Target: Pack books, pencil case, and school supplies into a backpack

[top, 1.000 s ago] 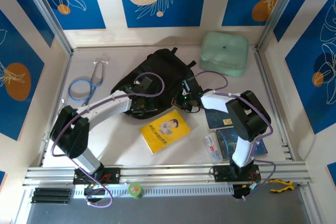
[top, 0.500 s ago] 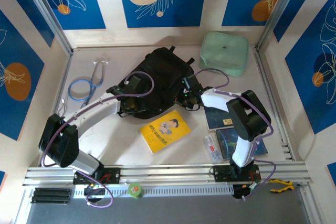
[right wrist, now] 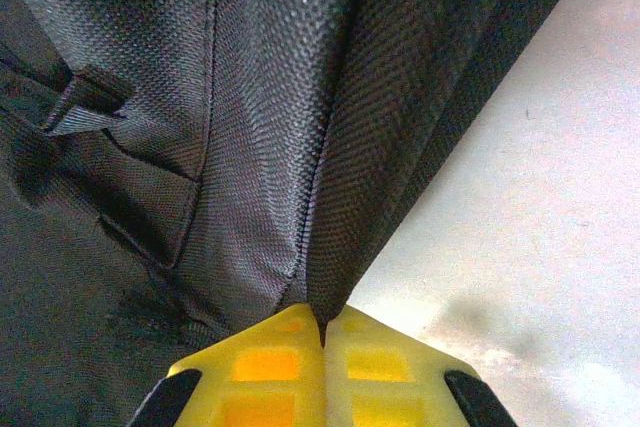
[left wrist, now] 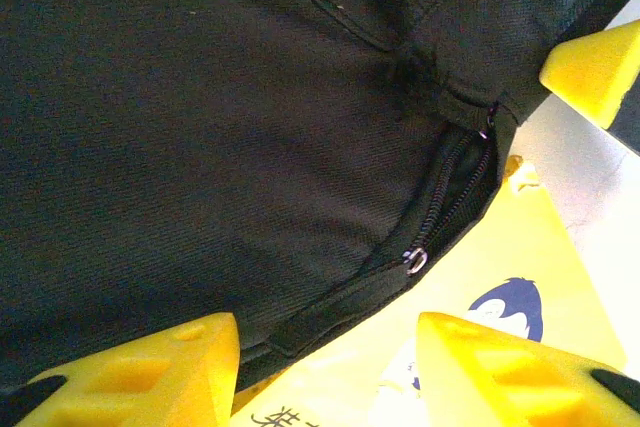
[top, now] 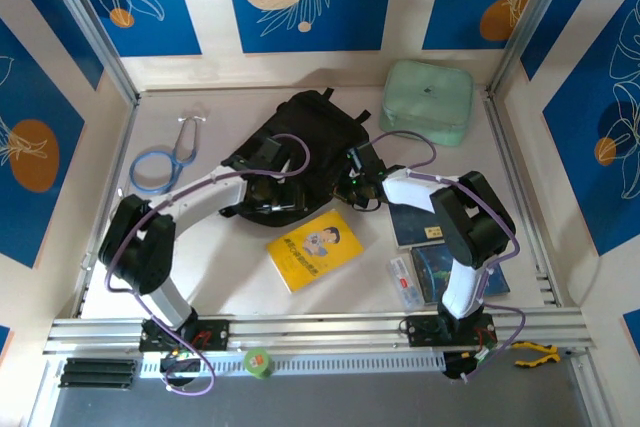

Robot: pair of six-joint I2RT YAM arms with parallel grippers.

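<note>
Pencil case [top: 402, 280] is lying near right, just beside the left edge of the big blue book [top: 428, 269], which is sitting partly under your right arm. Yellow book [top: 314, 247] is lying flat in the middle, just near of the backpack [top: 310, 137]. Small navy book [top: 412, 227] is lying right of it, just far of the blue one.

Your left gripper [left wrist: 320, 377] is hovering over the backpack's near edge by the zipper. Its jaws are standing partly apart and gripping nothing. In the left wrist view the black fabric is overlapping a corner of the yellow book.

Your right gripper [right wrist: 322, 332] is pinching a fold of the backpack's fabric on its right side, with the fingers pressed tight together on the cloth and bare table to the right of it.

The backpack is lying slumped mid-table, reaching toward the far wall. Stethoscope [top: 160, 162] is lying far left, well apart from it. Mint-green pouch [top: 428, 100] is sitting far right, near the backpack's far right corner.
</note>
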